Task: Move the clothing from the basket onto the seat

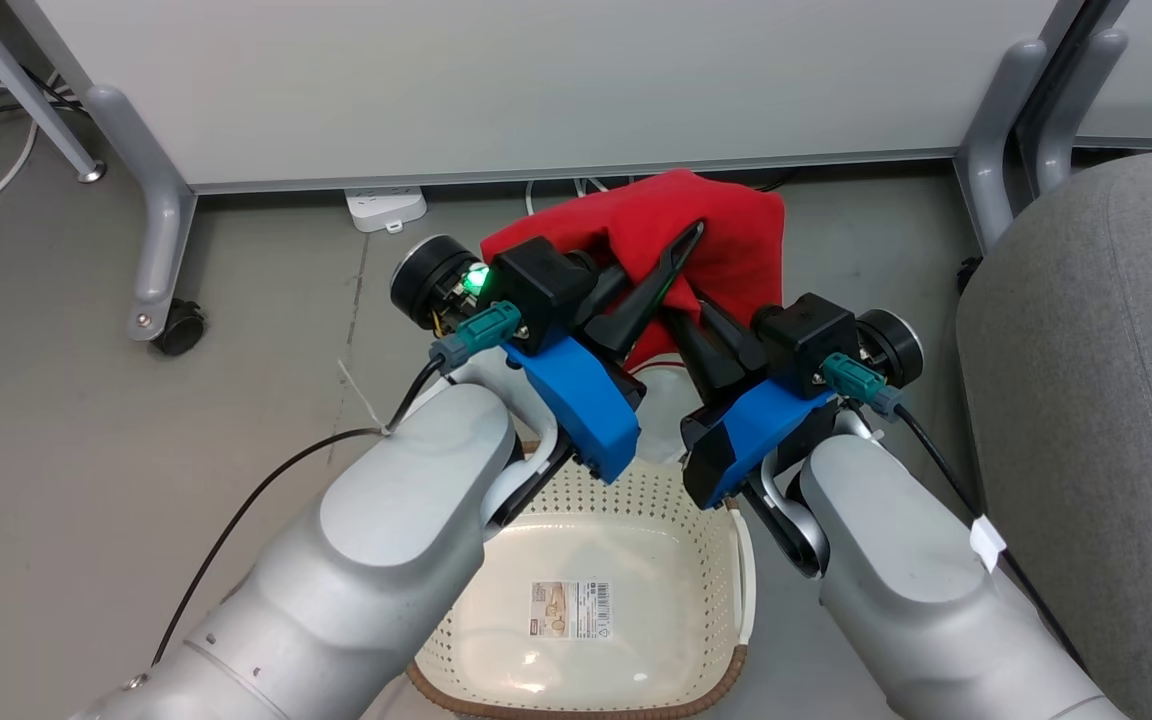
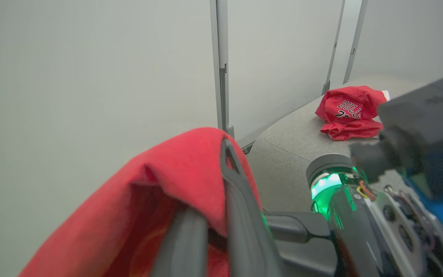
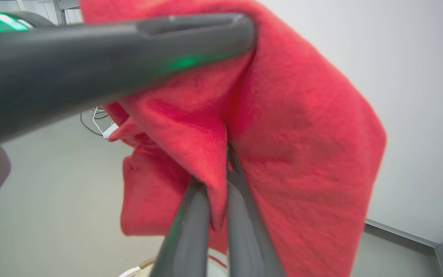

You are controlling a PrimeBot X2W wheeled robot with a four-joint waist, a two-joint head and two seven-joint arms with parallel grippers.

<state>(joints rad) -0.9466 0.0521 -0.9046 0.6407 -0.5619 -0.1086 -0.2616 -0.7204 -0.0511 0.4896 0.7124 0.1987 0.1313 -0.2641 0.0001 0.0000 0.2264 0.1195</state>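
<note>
A plain red garment hangs in the air above the far end of the cream basket, held from both sides. My left gripper is shut on its top fold, with cloth draped over one finger. From the right, my right gripper is shut on a fold of the same garment. The basket's inside shows its paper label. The grey seat stands to the right. On the seat lies the red "BULLS" jersey.
White partition panels on grey legs stand close behind the basket, one leg with a caster at the left and another leg by the seat. A white power strip and cables lie under the panel. Grey floor stretches to the left.
</note>
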